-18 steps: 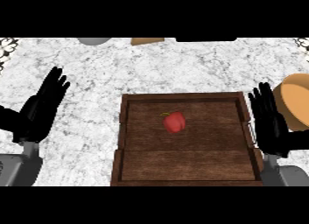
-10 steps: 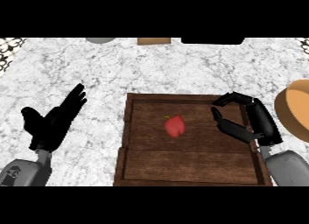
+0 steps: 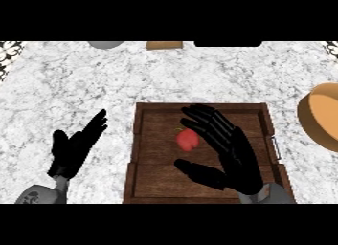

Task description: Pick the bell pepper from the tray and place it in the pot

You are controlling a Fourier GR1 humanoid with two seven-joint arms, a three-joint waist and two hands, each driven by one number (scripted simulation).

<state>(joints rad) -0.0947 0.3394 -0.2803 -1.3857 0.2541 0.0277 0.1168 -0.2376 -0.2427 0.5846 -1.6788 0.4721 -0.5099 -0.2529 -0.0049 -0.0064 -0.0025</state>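
The left hand [image 3: 76, 148] rests open beside the tray [image 3: 152, 158]. The red bell pepper [image 3: 187, 139] lies in the tray. The right hand [image 3: 224, 148] is open over it; wrap fingers around it, then go to the pot [image 3: 325, 117]

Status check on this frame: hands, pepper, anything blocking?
Right hand open over tray, beside pepper, no grasp. Left hand open, left of tray. Pepper lies in tray. Pot at right; nothing in the way.

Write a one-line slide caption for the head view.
Open right hand over the tray beside the red pepper; pot at right, left hand open.
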